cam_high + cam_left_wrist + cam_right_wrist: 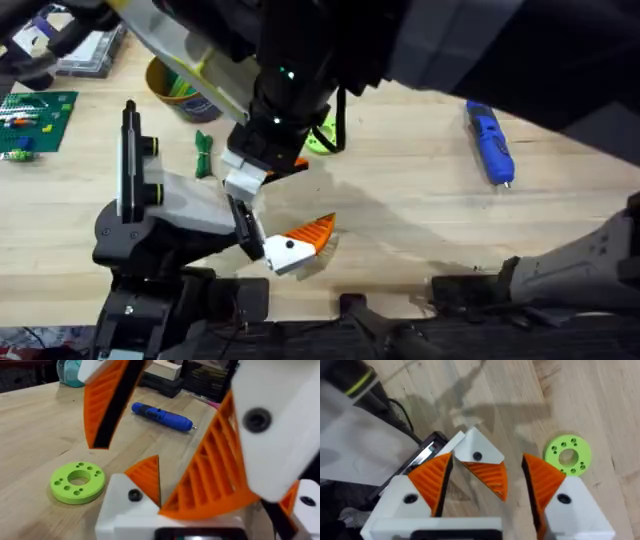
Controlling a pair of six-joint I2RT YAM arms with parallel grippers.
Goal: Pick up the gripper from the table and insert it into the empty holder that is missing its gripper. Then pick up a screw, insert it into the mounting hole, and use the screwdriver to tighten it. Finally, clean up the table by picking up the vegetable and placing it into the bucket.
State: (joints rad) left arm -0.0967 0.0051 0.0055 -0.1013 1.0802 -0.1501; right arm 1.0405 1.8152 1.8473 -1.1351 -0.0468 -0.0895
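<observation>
Pale wooden table (420, 210) spreads across the overhead view, with dark arm bodies looming large over its far side. At the near left we see the left arm, a bulky grey-white body on a black base, its black upright bar standing at its far left. Far of it, partly hidden under an arm, sits the yellow bucket (175, 90). Well apart, at the far right, lies the blue screwdriver (490, 145), its silver tip pointing toward the near edge. The right gripper (487, 460) is spread wide, and its white fingers (563, 499) with orange ribbed pads stand well apart on either side of the small piece below it. They do not pinch it. That piece is a finger of the left gripper (300, 242), white with an orange wedge pad. It is over the middle of the table, attached to the black tip at the left arm's right end. The left gripper (185, 460) looks toward the screwdriver across the table, and that claw is spread. A lime-green round disc (322, 138) with holes lies flat on the wood just far of the centre, to the right of the piece. The vegetable (204, 155), slender and dark green, lies on the table between the bucket and the left arm, near both and touching neither.
</observation>
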